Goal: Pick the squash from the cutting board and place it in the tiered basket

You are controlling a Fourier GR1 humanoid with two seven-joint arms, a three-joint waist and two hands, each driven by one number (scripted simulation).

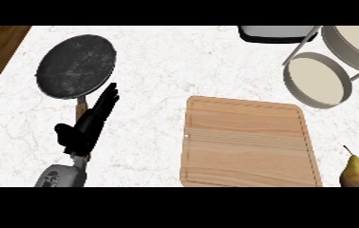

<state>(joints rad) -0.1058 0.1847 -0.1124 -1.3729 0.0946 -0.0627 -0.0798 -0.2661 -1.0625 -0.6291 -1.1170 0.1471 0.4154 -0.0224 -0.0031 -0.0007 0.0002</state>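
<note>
Currently, head view: no squash on your board [249, 144] or in the basket [317, 80]; right robot hand out of frame, left robot hand [88, 125] rests spread beside pan [76, 65]. Risk: you mistake the edge pear [350, 171] for squash.

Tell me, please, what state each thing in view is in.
Pan: right side up.
Left robot hand: open, fingers straight, over the pan handle.
Board: lying flat, nothing on it.
Basket: upright, lower tier holds nothing.
Pear: upright, stem up, partly out of view.
</note>
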